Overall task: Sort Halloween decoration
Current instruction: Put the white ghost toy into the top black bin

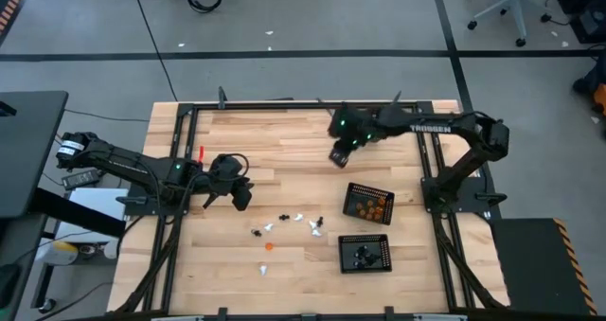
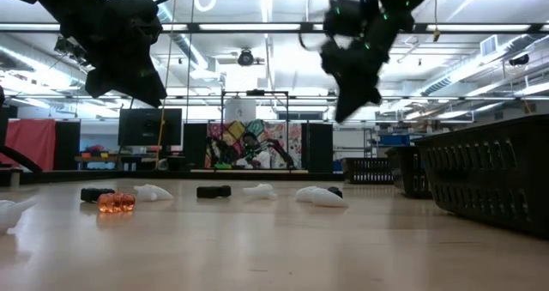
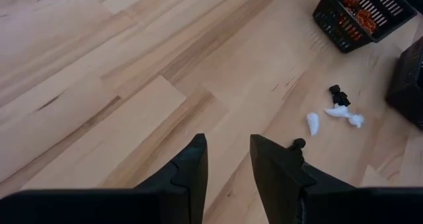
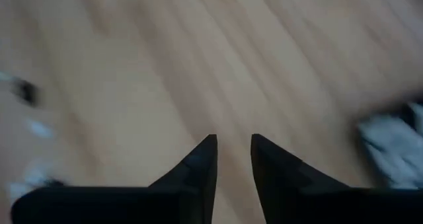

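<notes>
Tiny white, black and orange figures lie loose on the wooden table near its middle: white figures (image 1: 299,217), black figures (image 1: 320,222) and an orange figure (image 1: 269,247). In the low view an orange figure (image 2: 116,202) and a white figure (image 2: 322,196) rest on the tabletop. One black mesh tray (image 1: 367,203) holds orange figures, another tray (image 1: 365,253) holds black figures. My left gripper (image 1: 242,196) hangs above the table, left of the figures, open and empty (image 3: 228,159). My right gripper (image 1: 339,156) hangs above the table's far middle, open and empty (image 4: 233,151).
The two mesh trays stand at the right near side of the table; the nearer one's wall shows large in the low view (image 2: 489,175). A black frame rail (image 1: 284,106) runs round the table. Bare wood lies at the far left and near left.
</notes>
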Available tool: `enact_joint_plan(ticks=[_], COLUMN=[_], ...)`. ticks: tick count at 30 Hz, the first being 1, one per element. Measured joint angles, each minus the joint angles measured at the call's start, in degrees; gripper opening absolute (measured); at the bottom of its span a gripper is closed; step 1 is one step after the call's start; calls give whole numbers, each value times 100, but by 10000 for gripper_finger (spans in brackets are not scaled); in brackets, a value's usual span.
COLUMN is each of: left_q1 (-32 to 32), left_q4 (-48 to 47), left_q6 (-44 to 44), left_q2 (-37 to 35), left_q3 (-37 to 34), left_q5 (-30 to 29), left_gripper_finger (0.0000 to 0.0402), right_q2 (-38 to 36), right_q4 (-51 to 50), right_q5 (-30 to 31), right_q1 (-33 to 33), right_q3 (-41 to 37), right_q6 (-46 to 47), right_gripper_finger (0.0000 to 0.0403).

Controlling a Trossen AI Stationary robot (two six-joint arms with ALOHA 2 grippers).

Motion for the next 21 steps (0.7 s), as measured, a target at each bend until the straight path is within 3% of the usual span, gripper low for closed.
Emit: enact_joint_plan(ticks=[10, 21], left_q1=[0, 134], left_q4=[60, 513], left_q6=[864, 2288], left_q2=[0, 2], left_q3=[0, 2], left_q5=[-2, -4], left_gripper_finger=[123, 123], right_q2=[316, 1705], right_q4=[1820, 2036], right_q5=[189, 193], right_q1=[1707, 2873], right_q3=[27, 342], right_q6=[623, 1600], right_gripper_finger=[102, 166])
